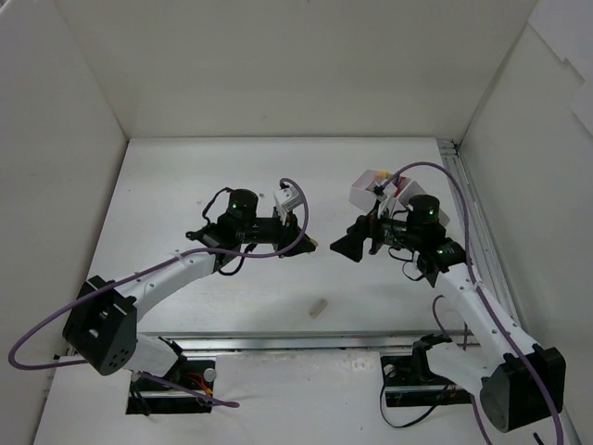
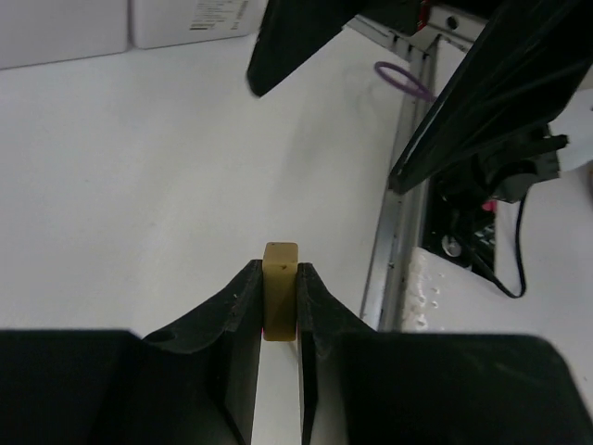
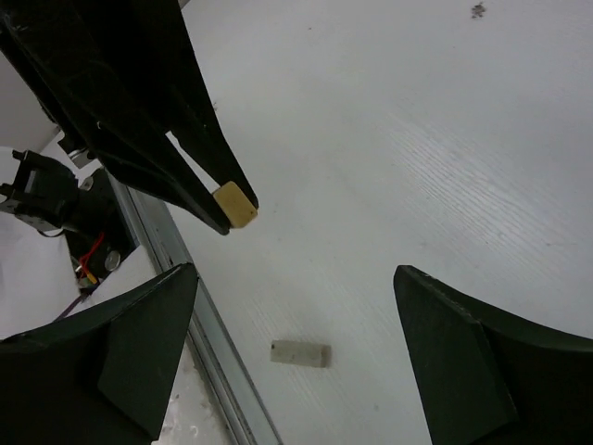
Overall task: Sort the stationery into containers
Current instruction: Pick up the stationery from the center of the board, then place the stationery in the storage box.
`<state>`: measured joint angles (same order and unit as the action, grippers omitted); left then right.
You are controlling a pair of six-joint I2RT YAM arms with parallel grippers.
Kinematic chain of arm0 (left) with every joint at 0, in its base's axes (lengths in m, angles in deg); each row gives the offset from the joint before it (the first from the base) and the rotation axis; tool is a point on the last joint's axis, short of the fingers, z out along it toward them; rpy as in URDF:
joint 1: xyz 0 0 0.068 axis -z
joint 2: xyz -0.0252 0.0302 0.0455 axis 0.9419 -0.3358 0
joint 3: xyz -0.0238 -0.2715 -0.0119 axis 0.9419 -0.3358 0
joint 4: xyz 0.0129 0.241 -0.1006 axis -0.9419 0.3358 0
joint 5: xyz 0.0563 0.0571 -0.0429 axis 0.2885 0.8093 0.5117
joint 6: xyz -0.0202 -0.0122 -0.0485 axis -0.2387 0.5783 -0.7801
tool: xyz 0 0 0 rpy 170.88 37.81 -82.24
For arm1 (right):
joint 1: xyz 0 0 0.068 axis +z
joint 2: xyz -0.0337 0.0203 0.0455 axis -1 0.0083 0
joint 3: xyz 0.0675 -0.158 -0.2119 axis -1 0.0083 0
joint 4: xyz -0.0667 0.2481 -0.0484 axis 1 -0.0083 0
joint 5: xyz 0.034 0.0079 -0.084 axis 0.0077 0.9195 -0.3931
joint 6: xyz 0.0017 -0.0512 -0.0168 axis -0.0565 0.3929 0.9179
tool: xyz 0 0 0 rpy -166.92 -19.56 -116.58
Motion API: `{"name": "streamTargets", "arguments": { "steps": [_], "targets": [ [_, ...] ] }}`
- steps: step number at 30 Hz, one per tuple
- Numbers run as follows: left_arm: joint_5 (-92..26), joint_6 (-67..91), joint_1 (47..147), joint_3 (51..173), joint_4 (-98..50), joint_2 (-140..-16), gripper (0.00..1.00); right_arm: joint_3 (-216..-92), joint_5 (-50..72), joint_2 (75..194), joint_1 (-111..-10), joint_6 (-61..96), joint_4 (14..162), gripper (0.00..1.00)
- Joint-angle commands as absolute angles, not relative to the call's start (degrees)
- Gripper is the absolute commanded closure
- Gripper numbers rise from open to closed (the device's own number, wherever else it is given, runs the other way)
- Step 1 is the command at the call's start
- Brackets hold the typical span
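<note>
The left gripper [image 2: 279,278] is clamped on a beige eraser [image 2: 280,258] that sticks out past its fingertips, toward the right gripper [image 3: 295,273], whose fingers stand wide apart, near and facing it.

A small yellow-tan eraser block [image 2: 280,292] is pinched tight between the two black fingers of the left gripper [image 2: 280,272]. It is held above the white bench [image 1: 185,204], and one end pokes out past the finger tips. A pale beige eraser bar [image 1: 318,307] lies flat on the bench, all by itself, near the front edge. A white plastic tray [image 1: 363,190] with thin walls sits further back on the right, partly hidden. Something yellow and something red show inside it.
</note>
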<state>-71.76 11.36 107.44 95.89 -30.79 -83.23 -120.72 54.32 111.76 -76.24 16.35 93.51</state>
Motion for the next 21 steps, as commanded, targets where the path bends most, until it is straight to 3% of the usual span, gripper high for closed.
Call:
{"name": "streamTargets", "arguments": {
  "steps": [1, 7, 11, 12, 14, 19, 21],
  "targets": [
    [-80.22, 2.87, 106.33, 95.15, -44.25, -79.85, 1.0, -122.52, 53.11, 114.29, -72.21, 16.9, 104.72, 0.17],
    [-82.06, -2.51, 104.65, 94.53, -46.11, -77.73, 1.0, -124.27, 52.91, 117.81, -67.38, 20.93, 106.25, 0.25],
    [-83.66, -1.63, 104.65, 93.73, -45.69, -77.55, 1.0, -124.8, 53.7, 119.22, -65.36, 19.18, 108.88, 0.46],
    [-83.66, -0.94, 104.65, 94.0, -44.81, -77.9, 1.0, -125.41, 54.4, 119.04, -65.18, 19.53, 108.19, 0.57],
    [-83.75, -0.23, 104.65, 95.31, -42.0, -78.52, 1.0, -126.29, 55.01, 118.87, -63.95, 23.73, 105.47, 0.61],
    [-85.07, -2.24, 104.13, 97.94, -39.54, -80.19, 1.0, -128.67, 54.41, 117.64, -60.71, 36.82, 91.31, 0.6],
    [-83.23, -3.04, 103.6, 99.27, -36.04, -80.54, 1.0, -127.44, 49.07, 115.71, -59.47, 38.16, 91.3, 0.34]
  ]
}}
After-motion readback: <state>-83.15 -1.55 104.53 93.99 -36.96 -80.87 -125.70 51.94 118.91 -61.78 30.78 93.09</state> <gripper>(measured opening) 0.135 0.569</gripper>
